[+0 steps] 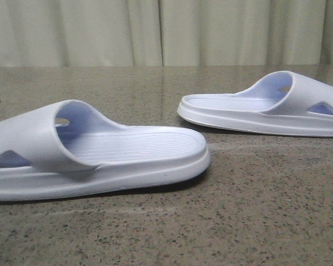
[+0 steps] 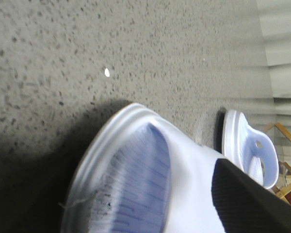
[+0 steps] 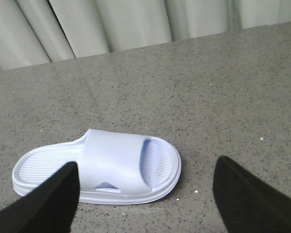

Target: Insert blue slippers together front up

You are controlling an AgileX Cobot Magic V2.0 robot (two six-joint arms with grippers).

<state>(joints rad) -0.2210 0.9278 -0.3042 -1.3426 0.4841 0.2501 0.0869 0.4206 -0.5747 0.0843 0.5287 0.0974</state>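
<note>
Slippers, two of them, lie sole-down and well apart on a grey speckled desk (image 1: 255, 221). The near slipper (image 1: 94, 152) sits at the front left of the front view, strap end to the left and cut off by the frame edge, open ribbed footbed running right. The far slipper (image 1: 266, 108) lies further back on the right, strap end to the right, footbed running left; the two point opposite ways. Each strap shows a triangular side cut-out.

Left end effector (image 2: 242, 194): in the left wrist view one dark finger lies against the white strap of the near slipper, whose ribbed footbed fills the lower frame with dark specks on it. The second finger is out of sight, so I cannot tell whether this end effector is clamped or apart.

Right end effector (image 3: 145, 199): two dark fingers stand wide apart with nothing between them, above the desk, the far slipper beyond them.

Pale pleated curtain (image 1: 166, 33) hangs behind the desk
</note>
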